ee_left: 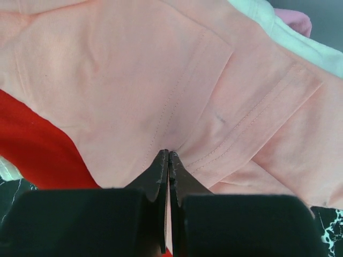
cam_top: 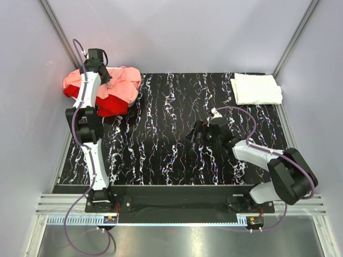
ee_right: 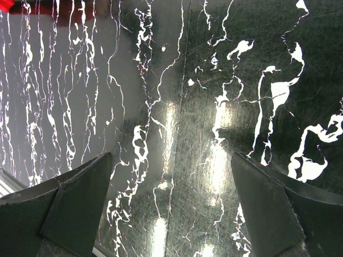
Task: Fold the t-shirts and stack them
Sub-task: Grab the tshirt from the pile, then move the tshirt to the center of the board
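Note:
A heap of t-shirts lies at the table's far left. The salmon-pink t-shirt [cam_top: 122, 83] is on top and the bright red t-shirt [cam_top: 110, 104] is under it. My left gripper [cam_top: 103, 74] is down on the heap. In the left wrist view the left gripper [ee_left: 169, 155] is shut, pinching a fold of the salmon-pink t-shirt [ee_left: 161, 69]. The red t-shirt [ee_left: 37, 144], a white t-shirt [ee_left: 292, 35] and a pale pink one [ee_left: 297, 19] show at the edges. My right gripper [cam_top: 194, 134] is open and empty over the bare table [ee_right: 171, 163].
A folded cream t-shirt [cam_top: 256, 88] lies flat at the far right corner. The black marbled tabletop [cam_top: 161, 139] lies between heap and folded shirt. Grey walls stand close on both sides and behind. A metal rail runs along the near edge.

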Motion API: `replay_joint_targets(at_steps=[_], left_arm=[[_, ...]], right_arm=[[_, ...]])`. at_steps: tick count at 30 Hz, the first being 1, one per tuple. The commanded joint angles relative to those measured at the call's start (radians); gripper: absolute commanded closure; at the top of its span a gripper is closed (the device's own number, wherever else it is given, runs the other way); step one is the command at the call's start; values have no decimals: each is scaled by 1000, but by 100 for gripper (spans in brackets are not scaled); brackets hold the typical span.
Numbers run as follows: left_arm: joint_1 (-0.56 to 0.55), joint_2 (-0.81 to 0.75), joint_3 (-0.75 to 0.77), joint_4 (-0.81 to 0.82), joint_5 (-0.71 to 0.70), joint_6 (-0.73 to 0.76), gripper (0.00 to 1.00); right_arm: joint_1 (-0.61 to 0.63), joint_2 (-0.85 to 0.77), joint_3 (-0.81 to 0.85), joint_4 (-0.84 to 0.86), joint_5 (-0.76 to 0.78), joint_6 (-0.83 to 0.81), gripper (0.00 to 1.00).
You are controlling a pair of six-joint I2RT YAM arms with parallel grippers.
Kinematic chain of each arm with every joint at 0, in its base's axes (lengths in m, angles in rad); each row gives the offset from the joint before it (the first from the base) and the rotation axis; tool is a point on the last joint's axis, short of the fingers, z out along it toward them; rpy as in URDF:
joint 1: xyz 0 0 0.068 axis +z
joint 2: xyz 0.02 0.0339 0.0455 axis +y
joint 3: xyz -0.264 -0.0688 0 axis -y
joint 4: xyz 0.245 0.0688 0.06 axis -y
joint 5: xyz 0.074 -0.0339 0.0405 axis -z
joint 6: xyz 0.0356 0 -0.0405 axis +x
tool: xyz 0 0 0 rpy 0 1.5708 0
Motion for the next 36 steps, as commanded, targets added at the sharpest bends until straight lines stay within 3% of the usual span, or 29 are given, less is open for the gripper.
replay_joint_targets(at_steps=[1, 4, 8, 11, 13, 16, 20, 22, 25, 27, 30, 31, 32, 33, 35, 36], left_arm=[[7, -107, 63, 32, -8, -22, 100], [-8, -198, 105, 64, 21, -74, 100], [-23, -303, 220, 105, 190, -237, 100], [-82, -481, 191, 296, 279, -323, 100], [-120, -520, 206, 381, 378, -382, 100], [-143, -532, 298, 544, 567, -539, 100], [-142, -538, 312, 820, 731, -772, 100], [-142, -529, 310, 854, 803, -856, 100], [-155, -563, 225, 779, 876, -826, 100], [-171, -626, 79, 773, 925, -808, 100], [-209, -678, -33, 741, 1016, -750, 100], [-221, -678, -33, 700, 1044, -715, 95], [-247, -690, -38, 547, 1052, -664, 89], [-266, -707, -88, 462, 1028, -542, 84], [-334, -745, -197, 303, 987, -429, 83], [-364, -793, -345, 278, 930, -352, 85]], right_arm=[[8, 7, 39, 16, 9, 3, 0], [8, 9, 42, 14, 10, 4, 0], [8, 0, 34, 16, 20, 7, 0], [8, -7, 30, 17, 24, 7, 0], [8, -22, 20, 16, 42, 12, 0], [8, -69, -19, 38, 69, 27, 0], [8, -137, -73, 78, 121, 39, 0], [8, -175, -98, 82, 148, 45, 0], [8, -277, -141, 63, 231, 68, 0], [8, -368, -179, -1, 297, 90, 0], [8, -663, -222, -122, 446, 127, 0], [8, -724, -220, -223, 469, 128, 0], [8, -781, -213, -275, 493, 131, 0], [8, -834, -181, -332, 518, 136, 0], [8, -969, -133, -496, 579, 133, 0], [8, -1005, -84, -535, 590, 109, 0]])
